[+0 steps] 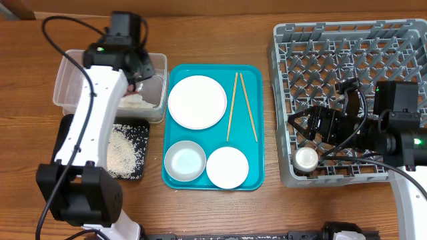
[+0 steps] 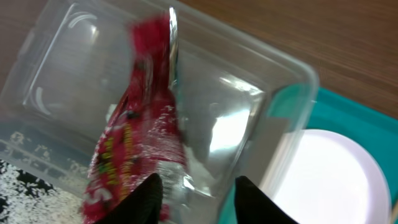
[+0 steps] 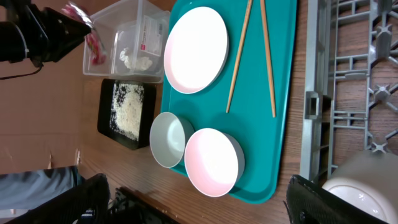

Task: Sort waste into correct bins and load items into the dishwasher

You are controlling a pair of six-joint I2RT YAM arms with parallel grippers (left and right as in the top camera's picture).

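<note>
My left gripper [image 2: 199,202] hangs over the clear tub [image 2: 249,81] with its jaws open. The crinkled red wrapper [image 2: 134,137] is blurred just past the left finger, in the air above the tub; nothing sits between the jaws. A white tissue [image 1: 137,101] lies in the tub. Rice [image 1: 123,150] covers the black tray [image 1: 67,130]. My right gripper [image 3: 202,202] is wide open and empty above the grey dish rack [image 1: 333,40], where the small white cup [image 1: 307,158] sits at the front left. A white plate [image 1: 197,101], two chopsticks [image 1: 240,107] and two bowls [image 1: 185,162] [image 1: 227,167] lie on the teal tray.
The teal serving tray [image 1: 257,73] lies between the bins and the rack. The left arm [image 1: 93,113] stretches over the black tray and the tub. Bare wooden table [image 1: 213,213] shows along the front.
</note>
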